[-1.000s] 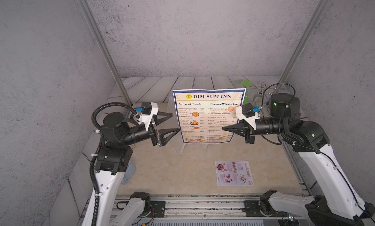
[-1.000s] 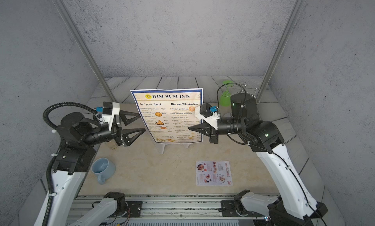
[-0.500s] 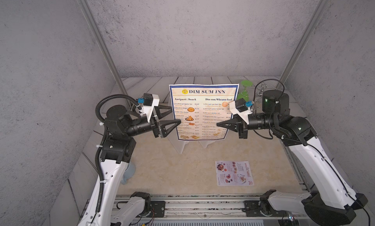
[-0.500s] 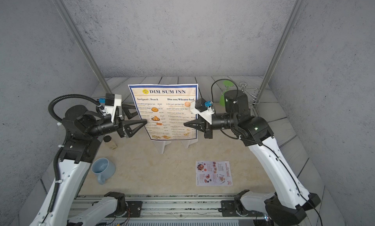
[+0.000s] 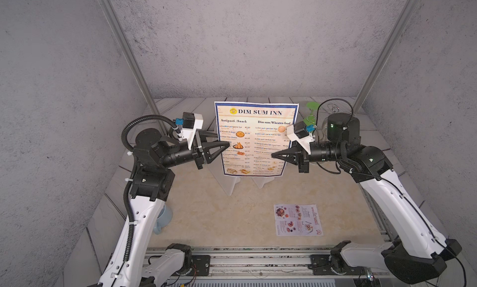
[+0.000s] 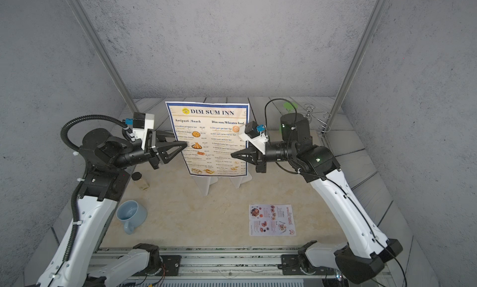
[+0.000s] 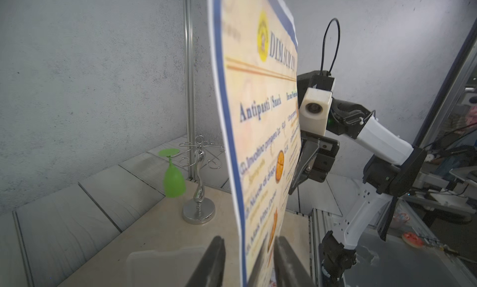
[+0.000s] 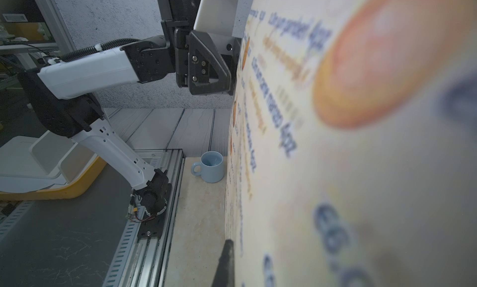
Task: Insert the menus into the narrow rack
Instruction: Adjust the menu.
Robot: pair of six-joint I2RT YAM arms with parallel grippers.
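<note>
Standing upright at the table's 12 o'clock, bottom edge at the clear rack point(image 5: 230, 186), the DIM SUM INN menu point(image 5: 254, 118) is clamped at its 3 o'clock edge by the right gripper point(image 5: 275, 154). The left gripper point(image 5: 223, 139) has its jaws slightly apart, straddling the 9 o'clock edge. The smaller menu point(image 5: 298, 220) lies flat at 5 o'clock.

The large menu point(image 5: 254, 141) is cream, blue-bordered; the small menu point(image 5: 298, 220) white, heading seemingly red; mug point(image 6: 130, 213) pale blue; glass point(image 7: 174, 180) green
</note>
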